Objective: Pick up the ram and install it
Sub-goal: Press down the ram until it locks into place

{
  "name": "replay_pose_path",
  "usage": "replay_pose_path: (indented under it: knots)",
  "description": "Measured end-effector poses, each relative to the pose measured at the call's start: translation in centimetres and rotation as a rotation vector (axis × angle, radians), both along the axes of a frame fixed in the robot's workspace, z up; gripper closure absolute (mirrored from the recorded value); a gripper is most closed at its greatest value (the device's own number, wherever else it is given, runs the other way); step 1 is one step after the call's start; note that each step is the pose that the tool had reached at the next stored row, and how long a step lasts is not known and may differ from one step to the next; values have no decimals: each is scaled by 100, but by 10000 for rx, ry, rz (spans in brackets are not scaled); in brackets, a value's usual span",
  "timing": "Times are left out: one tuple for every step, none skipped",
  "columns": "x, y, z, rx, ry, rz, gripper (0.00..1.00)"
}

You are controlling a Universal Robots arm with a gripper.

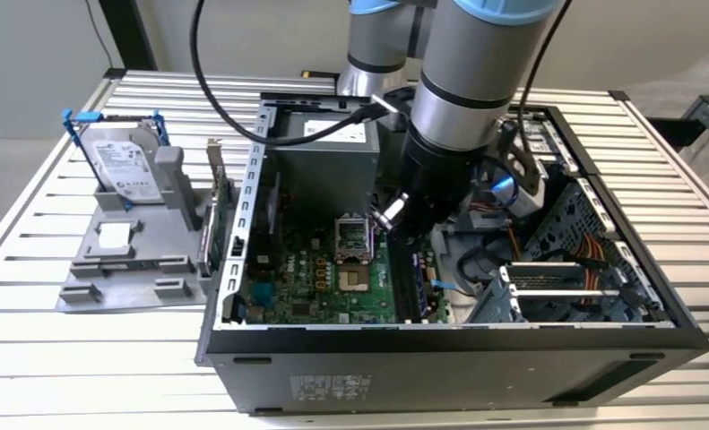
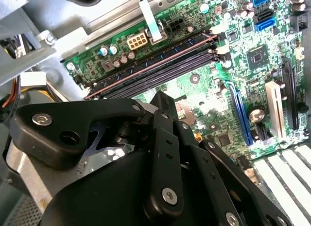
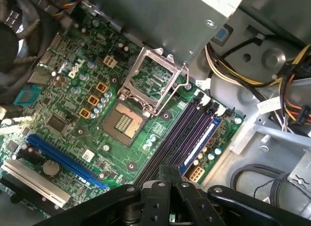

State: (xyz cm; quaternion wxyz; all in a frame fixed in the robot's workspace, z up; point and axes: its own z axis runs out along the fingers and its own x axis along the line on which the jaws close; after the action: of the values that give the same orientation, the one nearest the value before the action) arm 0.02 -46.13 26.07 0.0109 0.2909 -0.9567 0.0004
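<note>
Since the ram [image 3: 201, 142], seemingly seated in the outermost slot [image 1: 431, 287] at lower centre of the exterior view, is judged light, stiff and fragile, its long edges are favoured, while the gripper [image 3: 167, 199] is seemingly closed and empty.

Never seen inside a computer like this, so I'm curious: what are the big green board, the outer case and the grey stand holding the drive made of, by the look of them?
The green board looks like lacquered, glossy fibreglass-type circuit board, dotted with soldered metal parts. The outer case seems to be sheet metal, painted matt black outside, with bare grey folded edges. The grey stand looks like matt moulded plastic, possibly printed; that is a guess.
</note>
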Motion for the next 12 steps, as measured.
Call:
replay_pose_path:
  knots:
    - [0, 0, 0, 1, 9, 77, 100]
    - [0, 0, 0, 1, 17, 148, 100]
    - [0, 0, 0, 2, 27, 232, 100]
    - [0, 0, 0, 3, 37, 306, 100]
    - [0, 0, 0, 4, 46, 376, 100]
    - [0, 0, 0, 5, 55, 440, 100]
    - [0, 0, 0, 6, 65, 514, 100]
    - [0, 0, 0, 6, 74, 575, 100]
    - [0, 0, 0, 8, 84, 640, 100]
    - [0, 0, 0, 9, 93, 705, 100]
    - [0, 0, 0, 10, 102, 764, 100]
    - [0, 0, 0, 11, 111, 823, 100]
